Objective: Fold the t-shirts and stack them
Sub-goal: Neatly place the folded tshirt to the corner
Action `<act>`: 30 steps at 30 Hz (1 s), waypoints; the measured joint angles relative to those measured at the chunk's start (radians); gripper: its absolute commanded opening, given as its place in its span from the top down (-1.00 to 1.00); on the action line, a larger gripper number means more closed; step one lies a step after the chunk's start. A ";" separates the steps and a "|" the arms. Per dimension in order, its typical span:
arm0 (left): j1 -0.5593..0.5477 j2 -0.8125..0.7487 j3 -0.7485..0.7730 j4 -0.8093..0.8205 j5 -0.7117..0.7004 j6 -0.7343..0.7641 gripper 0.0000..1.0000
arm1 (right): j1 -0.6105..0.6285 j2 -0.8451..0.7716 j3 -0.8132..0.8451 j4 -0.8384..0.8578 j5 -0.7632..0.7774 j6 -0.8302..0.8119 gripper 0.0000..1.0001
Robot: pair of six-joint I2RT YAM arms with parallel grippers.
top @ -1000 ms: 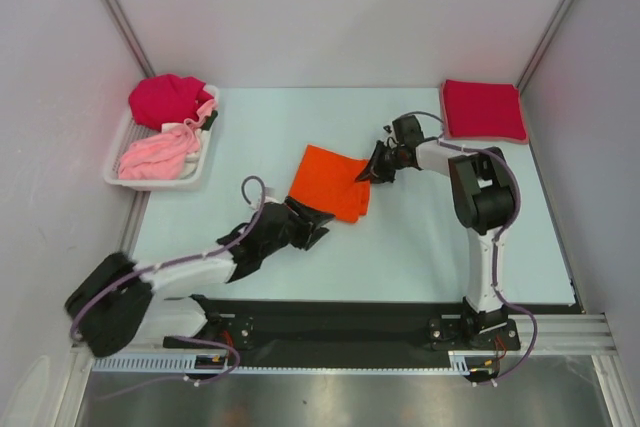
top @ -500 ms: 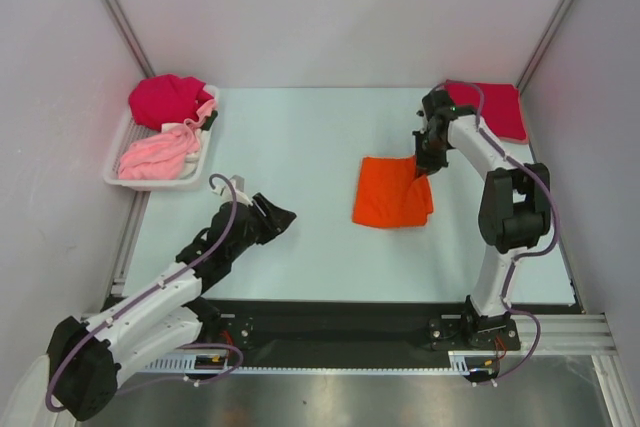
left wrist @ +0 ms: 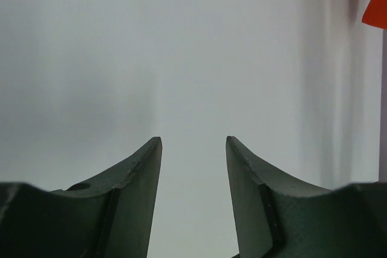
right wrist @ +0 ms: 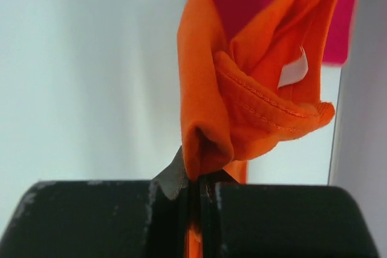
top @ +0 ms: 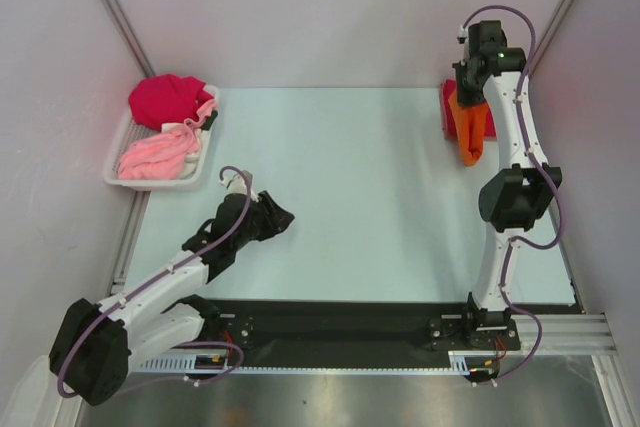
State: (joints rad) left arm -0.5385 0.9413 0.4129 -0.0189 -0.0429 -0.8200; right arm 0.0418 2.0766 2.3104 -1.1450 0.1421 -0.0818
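The right hand (right wrist: 196, 180) is raised at the far right corner, clamped on a bunched edge of the orange shirt (top: 470, 135). The shirt hangs crumpled over the folded shirt (top: 447, 117), a crimson one lying flat on the tabletop (top: 350, 147) by the right wall. The left hand (left wrist: 193, 143) sits low over the near left of the tabletop, fingers apart and holding nothing. In the tray (top: 160, 184) at far left, a red shirt (top: 165, 99) and a pink shirt (top: 155, 155) lie heaped, touching each other.
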 measured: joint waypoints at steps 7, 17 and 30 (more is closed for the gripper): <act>0.018 0.053 0.021 0.004 0.022 0.021 -0.04 | -0.029 0.064 0.077 -0.045 -0.039 -0.071 1.00; 0.018 0.081 0.021 0.027 0.049 0.019 -0.03 | -0.023 0.087 0.130 -0.032 -0.140 -0.137 1.00; 0.019 0.138 0.020 0.055 0.061 0.009 -0.03 | -0.012 0.182 0.226 0.067 -0.211 -0.205 1.00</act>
State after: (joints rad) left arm -0.5198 1.0790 0.4328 0.0357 0.0177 -0.8108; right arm 0.0299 2.2589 2.5362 -1.0782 -0.0692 -0.2871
